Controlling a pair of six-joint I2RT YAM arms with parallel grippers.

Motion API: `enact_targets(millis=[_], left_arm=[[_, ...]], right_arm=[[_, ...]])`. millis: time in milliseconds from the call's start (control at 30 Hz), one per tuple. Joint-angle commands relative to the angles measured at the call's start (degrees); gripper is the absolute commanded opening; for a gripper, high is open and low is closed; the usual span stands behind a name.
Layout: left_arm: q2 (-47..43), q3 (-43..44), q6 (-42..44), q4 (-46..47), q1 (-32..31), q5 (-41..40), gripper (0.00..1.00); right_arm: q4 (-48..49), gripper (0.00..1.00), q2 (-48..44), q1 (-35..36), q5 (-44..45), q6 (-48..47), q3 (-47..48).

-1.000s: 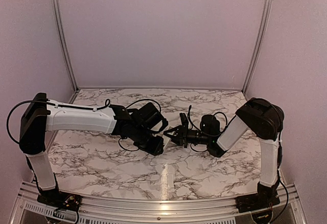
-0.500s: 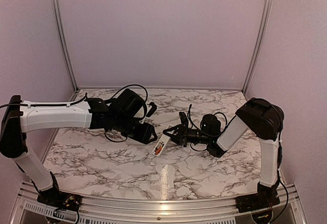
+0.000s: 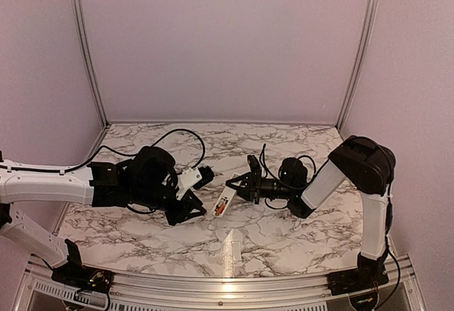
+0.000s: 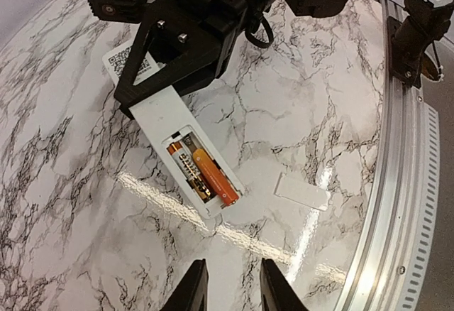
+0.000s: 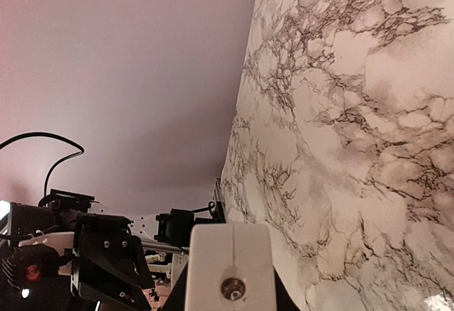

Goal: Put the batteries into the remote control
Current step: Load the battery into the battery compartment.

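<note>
The white remote control (image 3: 223,201) is held back side up above the marble table, its battery bay open. Two orange-copper batteries (image 4: 202,172) lie side by side in the bay. My right gripper (image 3: 237,183) is shut on the remote's far end; in the right wrist view the remote's end face (image 5: 230,251) sits between the jaws of the right gripper (image 5: 230,293). My left gripper (image 3: 191,209) is open and empty, to the left of the remote and apart from it. In the left wrist view the left gripper (image 4: 233,291) hovers just short of the remote's near end.
A small flat white battery cover (image 4: 301,189) lies on the table beside the remote's near end. The metal rail at the table's front edge (image 4: 397,183) runs close in front of it. The right arm's base (image 4: 422,23) stands on that rail.
My left arm has pulled back to the left and toward the near edge, away from the remote, uncovering the bay with both batteries. The right gripper has kept its hold.
</note>
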Motion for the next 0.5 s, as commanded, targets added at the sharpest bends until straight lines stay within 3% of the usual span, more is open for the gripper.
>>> enact_targets(millis=[0,200,467], left_arm=[[-2.3,-4.0,11.9,6.8,-2.8,-1.8,0.26],[-3.3,-6.3,21.0,8.6,-5.0,-3.3,0.25],[-1.5,-6.3,22.7,10.3,-6.6,-4.7,0.21]], right_arm=[[1.6,0.0,-2.6,0.9,-1.3,0.5,-0.1],[0.4,0.0,-2.8,2.7,-1.8,0.1,0.7],[0.3,0.0,-2.9,3.5,-2.4,0.3,1.1]])
